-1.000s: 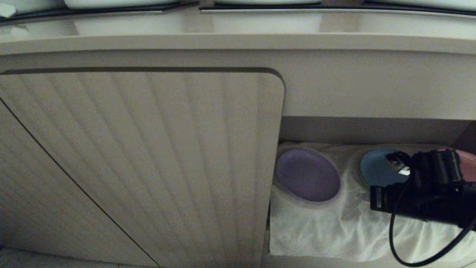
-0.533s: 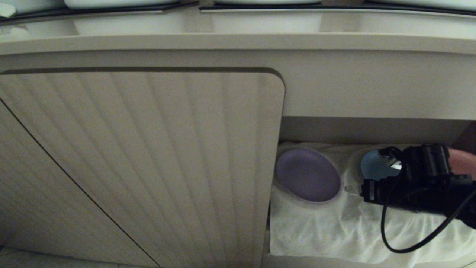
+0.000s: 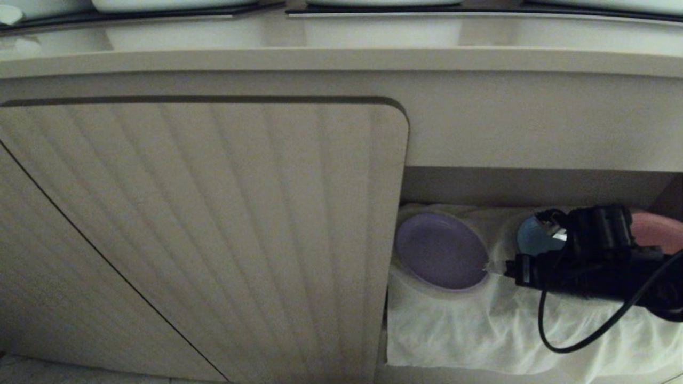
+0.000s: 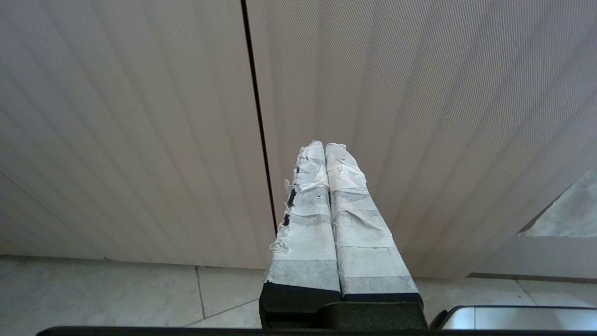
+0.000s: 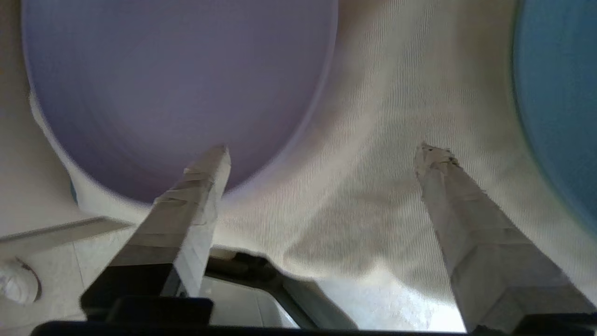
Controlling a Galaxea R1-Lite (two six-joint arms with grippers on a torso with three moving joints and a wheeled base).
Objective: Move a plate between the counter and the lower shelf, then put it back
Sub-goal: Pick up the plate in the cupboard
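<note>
The lavender plate (image 3: 441, 250) lies flat on the wrinkled white cloth (image 3: 480, 330) of the lower shelf (image 3: 533, 186), just beside the ribbed cabinet door (image 3: 213, 229). The right end effector (image 5: 322, 154) reaches in from the right with its taped fingers (image 5: 205, 186) spread wide and nothing between them; one fingertip overlaps the plate's near rim in the right wrist view, the other hangs over bare cloth. The step in hand looks like the pick-up for the counter (image 3: 341, 58). To do it well, the rim should pass between the fingers, one above and one slipped under the edge without gathering cloth, and the squeeze should come only once the rim is well seated. The lift should be gentle, since a shallow plate held at one edge will tend to tip. The left end effector (image 4: 326, 149) is parked facing the door, clenched on nothing. Counted: three plates on the shelf, this one, a blue plate (image 3: 536, 237) and a pink plate (image 3: 659, 232); one cloth.
</note>
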